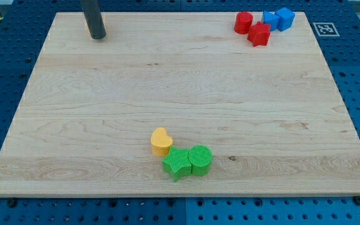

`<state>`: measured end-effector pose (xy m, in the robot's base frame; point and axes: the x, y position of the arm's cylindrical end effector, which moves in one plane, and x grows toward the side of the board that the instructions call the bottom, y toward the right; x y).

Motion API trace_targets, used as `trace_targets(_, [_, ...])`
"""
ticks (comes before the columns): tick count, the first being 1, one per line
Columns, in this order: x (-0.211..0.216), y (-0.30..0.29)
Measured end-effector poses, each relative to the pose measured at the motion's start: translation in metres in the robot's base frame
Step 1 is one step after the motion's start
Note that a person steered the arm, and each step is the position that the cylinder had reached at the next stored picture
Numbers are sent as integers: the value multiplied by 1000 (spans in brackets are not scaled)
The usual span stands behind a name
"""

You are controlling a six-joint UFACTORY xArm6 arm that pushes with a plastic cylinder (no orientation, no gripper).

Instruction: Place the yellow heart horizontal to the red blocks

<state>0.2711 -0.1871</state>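
Observation:
The yellow heart [161,141] lies near the view's bottom centre of the wooden board [92,125], touching a green star [177,164]. Two red blocks sit at the view's top right: a red round one [243,22] and a red star-like one [259,34]. My tip [97,36] is at the view's top left, far from the yellow heart and far to the left of the red blocks. A bit of orange shows just behind the rod; I cannot tell what it is.
A green round block [200,158] touches the green star on its right. Two blue blocks [277,19] sit right of the red ones at the top right corner. A marker tag [325,29] lies off the board's top right.

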Motion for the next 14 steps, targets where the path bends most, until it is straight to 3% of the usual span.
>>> trace_targets(1, [10,3])
trace_targets(3, [129,172])
trace_targets(5, [253,300])
trace_targets(6, [282,297])
trace_targets(12, [282,94])
trace_targets(14, [296,75])
